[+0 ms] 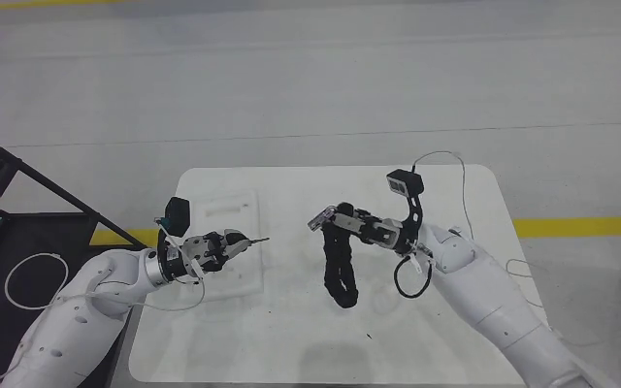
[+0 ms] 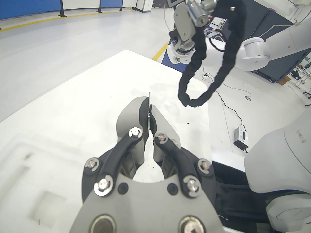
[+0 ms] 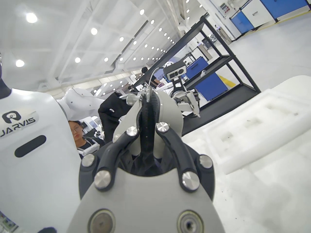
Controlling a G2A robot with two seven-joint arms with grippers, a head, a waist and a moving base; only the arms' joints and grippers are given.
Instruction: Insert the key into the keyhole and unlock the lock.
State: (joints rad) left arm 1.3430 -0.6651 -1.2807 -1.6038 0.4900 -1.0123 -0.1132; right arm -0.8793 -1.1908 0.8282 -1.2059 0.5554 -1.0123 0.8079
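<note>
Above the table [image 1: 291,339], left jaws pinch the key [image 2: 149,97]; right jaws clamp the lock [image 2: 201,16].

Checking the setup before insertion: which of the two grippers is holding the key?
The left gripper: the thin blade of the key pokes out past its shut fingertips. The right gripper instead holds the lock with its black looped cable.

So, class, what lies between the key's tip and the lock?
Nothing: in the top view, only bare table shows between the key, held by the left gripper, and the lock in the right gripper.
</note>
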